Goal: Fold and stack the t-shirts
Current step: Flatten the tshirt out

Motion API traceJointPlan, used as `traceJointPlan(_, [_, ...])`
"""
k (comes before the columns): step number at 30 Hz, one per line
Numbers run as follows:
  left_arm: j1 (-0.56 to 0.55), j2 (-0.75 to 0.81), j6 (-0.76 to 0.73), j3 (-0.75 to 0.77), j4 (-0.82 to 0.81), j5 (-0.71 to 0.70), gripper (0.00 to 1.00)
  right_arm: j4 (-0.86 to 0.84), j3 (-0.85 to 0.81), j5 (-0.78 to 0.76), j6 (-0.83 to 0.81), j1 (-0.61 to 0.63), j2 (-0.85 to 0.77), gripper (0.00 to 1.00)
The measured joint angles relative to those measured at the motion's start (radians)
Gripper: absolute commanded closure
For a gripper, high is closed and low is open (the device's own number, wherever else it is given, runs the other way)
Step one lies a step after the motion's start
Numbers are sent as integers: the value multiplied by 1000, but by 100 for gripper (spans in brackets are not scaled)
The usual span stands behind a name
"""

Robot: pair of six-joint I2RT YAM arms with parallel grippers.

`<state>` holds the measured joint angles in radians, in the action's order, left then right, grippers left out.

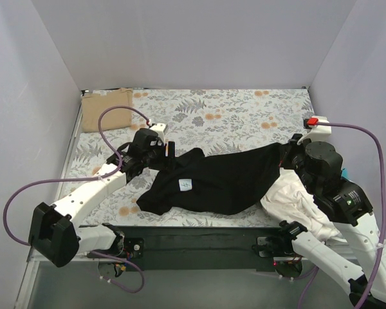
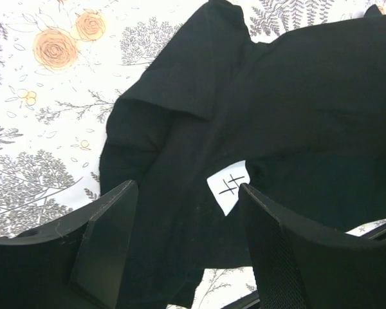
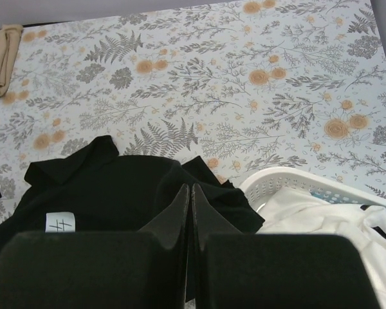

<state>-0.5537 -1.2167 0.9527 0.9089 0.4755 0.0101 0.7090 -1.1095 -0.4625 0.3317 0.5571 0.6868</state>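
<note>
Two tools flank our plain black cotton t-shirt (image 1: 225, 180), crumpled beside the white plastic basket (image 3: 289, 175): right tool (image 3: 191, 187) clenched on its edge, left tool (image 2: 188, 187) released. Pulling one-sided, we may bunch it.

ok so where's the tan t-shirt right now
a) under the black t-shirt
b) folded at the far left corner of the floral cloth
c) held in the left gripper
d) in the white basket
b: the tan t-shirt lies folded at the far left corner of the floral cloth, well apart from the black t-shirt.
</note>
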Motion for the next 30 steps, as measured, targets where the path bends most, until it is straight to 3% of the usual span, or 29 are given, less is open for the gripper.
traceJointPlan(5, [-7,-53,24,0,-31,20,37,-1,15,5,8,0,-6,99])
traceJointPlan(14, [-55,-292,109,50,-58,20,37,-1,28,18,13,0,-22,99])
traceJointPlan(30, [-65,-430,233,91,-151,-58,38,-1,73,24,12,0,-50,99])
